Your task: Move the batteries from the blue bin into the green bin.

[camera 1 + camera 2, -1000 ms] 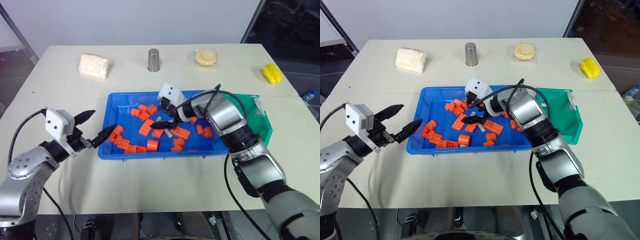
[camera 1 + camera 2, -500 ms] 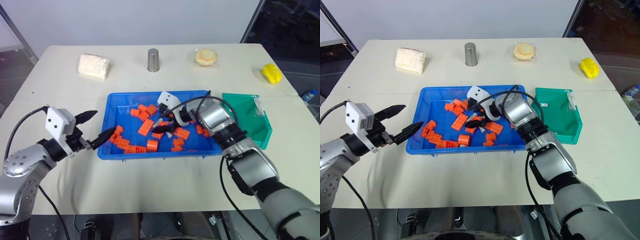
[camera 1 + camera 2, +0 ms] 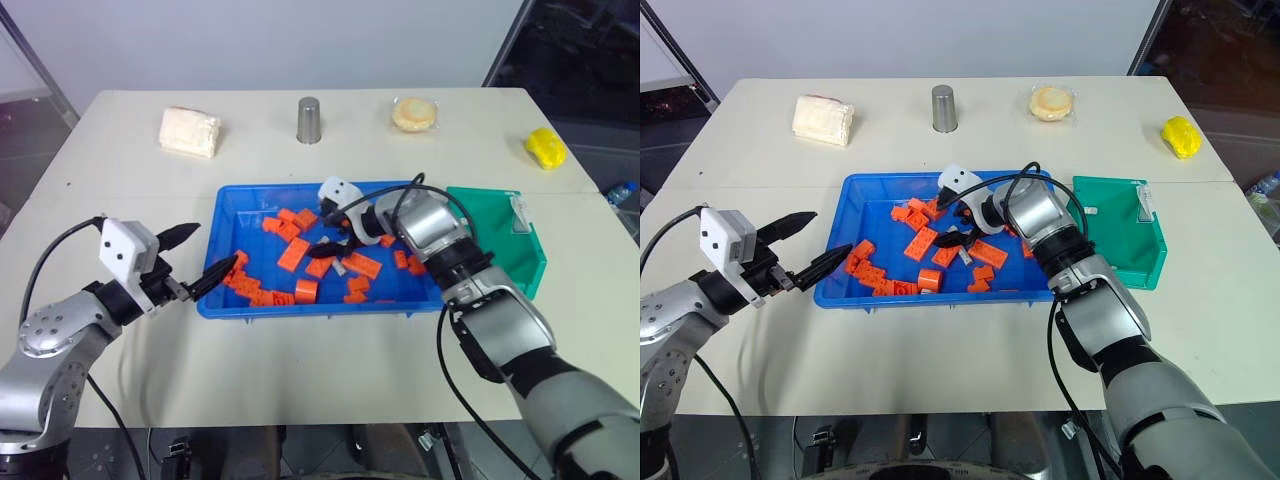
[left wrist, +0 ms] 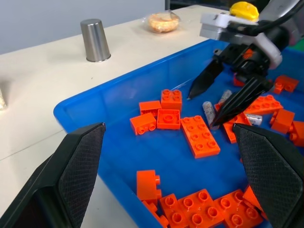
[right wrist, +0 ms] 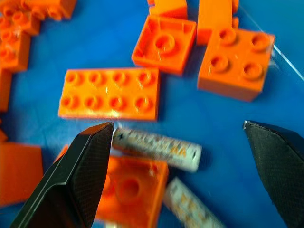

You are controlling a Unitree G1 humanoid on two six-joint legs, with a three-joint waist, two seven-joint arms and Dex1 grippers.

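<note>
The left gripper (image 3: pixel 197 259), a pair of black fingers on a white camera block, hovers at the left rim of the wide, shallow, bright blue plastic bin (image 3: pixel 232 210). Its fingers are spread apart and hold nothing.

The blue bin sits at the centre of the cream table (image 3: pixel 120 190). It contains scattered orange plastic building blocks (image 3: pixel 292 254) and the small silver-grey cylindrical batteries (image 4: pixel 209 112). In the left wrist view, two batteries lie side by side near the middle of the bin among the blocks, and a third lies just beyond them.

The right gripper (image 3: pixel 328 232) reaches down into the middle of the blue bin, directly over the batteries. Its fingers are released, spread wide, and grasp nothing. In the right wrist view, one battery lies between the two fingertips, with one end at one fingertip (image 5: pixel 95 142); contact cannot be confirmed.

The small teal-green plastic bin (image 3: pixel 505 240) stands just beside the right end of the blue bin. One battery can be made out inside it.

Along the far edge of the table, from left to right, stand a pale wrapped block (image 3: pixel 189 131), a grey metal cup (image 3: pixel 309 120), a round wrapped pastry (image 3: pixel 414 114) and a yellow object (image 3: pixel 545 147).
</note>
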